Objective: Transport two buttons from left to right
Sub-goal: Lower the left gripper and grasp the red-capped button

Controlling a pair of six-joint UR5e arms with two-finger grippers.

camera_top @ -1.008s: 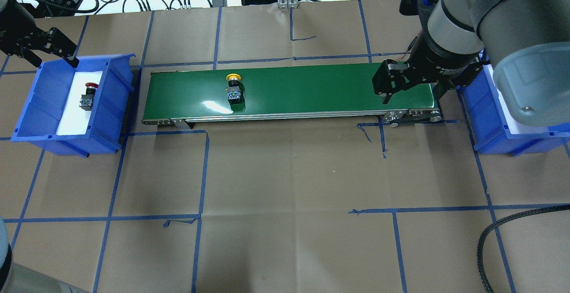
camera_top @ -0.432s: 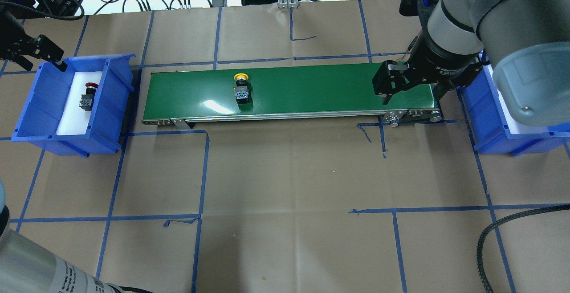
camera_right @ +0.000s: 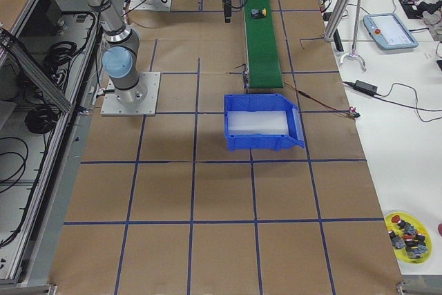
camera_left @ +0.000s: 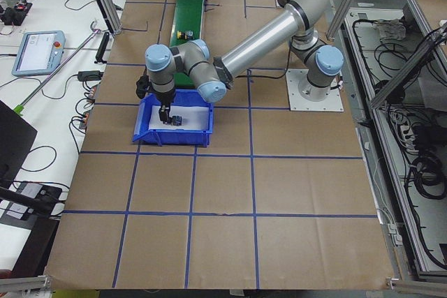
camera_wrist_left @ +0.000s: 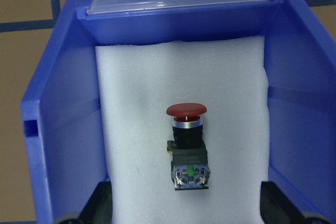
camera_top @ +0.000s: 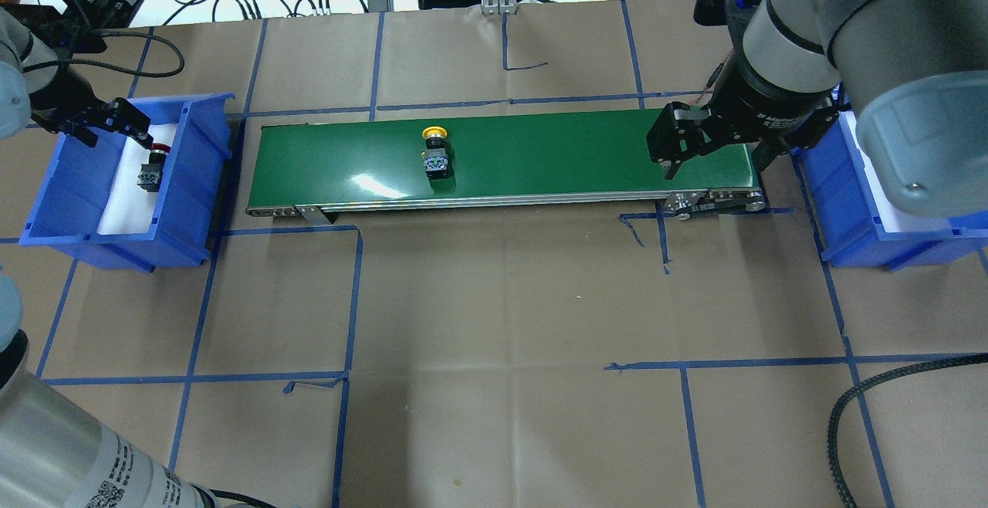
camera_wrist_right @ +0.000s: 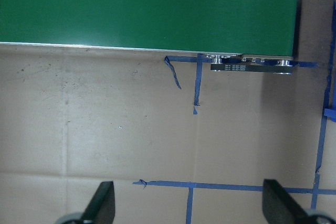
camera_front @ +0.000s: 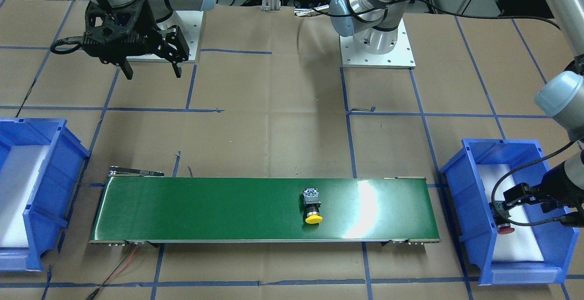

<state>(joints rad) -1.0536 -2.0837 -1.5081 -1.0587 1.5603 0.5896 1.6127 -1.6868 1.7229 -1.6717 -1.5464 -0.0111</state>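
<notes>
- Hovering over the left blue bin (camera_top: 193, 184), the left pincer (camera_top: 114, 130) is spread wide and holds nothing; in its wrist view the two fingers (camera_wrist_left: 97, 205) sit at the lower corners, well apart.
- The red button (camera_wrist_left: 187, 145) lies on its side on the white foam pad (camera_wrist_left: 136, 103) inside that bin. It is below the left pincer and centred between the fingers.
- Its long axis runs from the cap at the far end to the grey base at the near end, crosswise to the line between the fingers. A straight descent looks likely to close on the black body.
- The left arm is much nearer to this button.
- The yellow button (camera_top: 436, 154) lies on the green conveyor belt (camera_top: 540, 153), left of its middle, with the cap pointing away from the robot.
- The right pincer (camera_front: 152, 68) hangs wide and empty above the table on the robot's side of the belt's right end, beside the right blue bin (camera_top: 849, 207) and well apart from the yellow button.
</notes>
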